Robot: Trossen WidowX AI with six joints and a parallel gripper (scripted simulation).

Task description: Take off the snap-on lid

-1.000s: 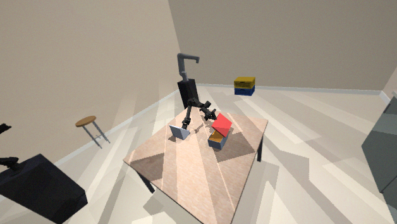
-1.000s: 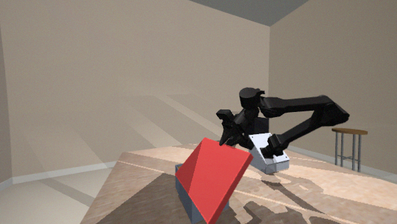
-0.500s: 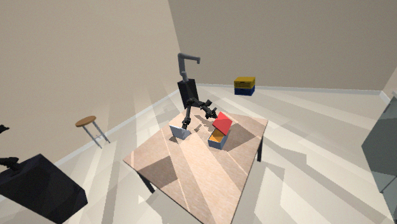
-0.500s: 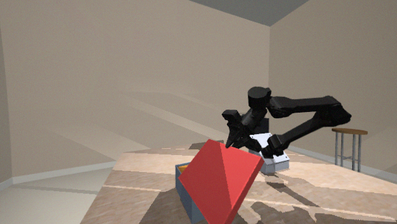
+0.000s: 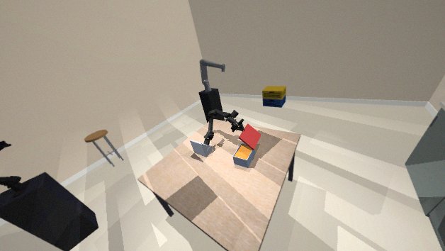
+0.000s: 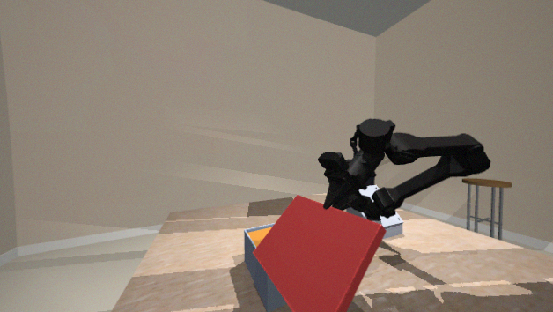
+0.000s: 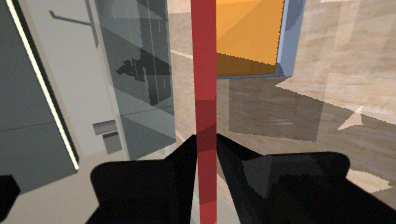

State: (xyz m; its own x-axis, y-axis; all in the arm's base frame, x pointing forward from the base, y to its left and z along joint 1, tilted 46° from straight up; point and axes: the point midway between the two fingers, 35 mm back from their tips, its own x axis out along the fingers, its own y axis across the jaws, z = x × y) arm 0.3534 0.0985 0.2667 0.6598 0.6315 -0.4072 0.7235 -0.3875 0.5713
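The red lid [image 5: 250,136] [image 6: 321,251] [image 7: 204,60] is off the opening and tilted steeply, seen edge-on in the wrist view. My gripper [image 5: 243,130] [image 6: 333,208] [image 7: 205,138] is shut on the lid's upper edge, with one finger on each side. The blue-grey storage box [image 5: 241,162] [image 6: 261,273] [image 7: 294,45] stands upright on the table, its orange inside showing. The lid's lower part overlaps the box's rim in the top and exterior views; whether they touch cannot be told.
The wooden table [image 5: 248,193] [image 6: 194,260] carries a slanted pale panel [image 5: 200,148] [image 6: 393,221] beside the arm's base. A stool [image 5: 96,135] [image 6: 487,182] and stacked yellow and blue crates [image 5: 273,96] stand off the table. A grey-green cabinet [image 5: 429,170] is at the far right.
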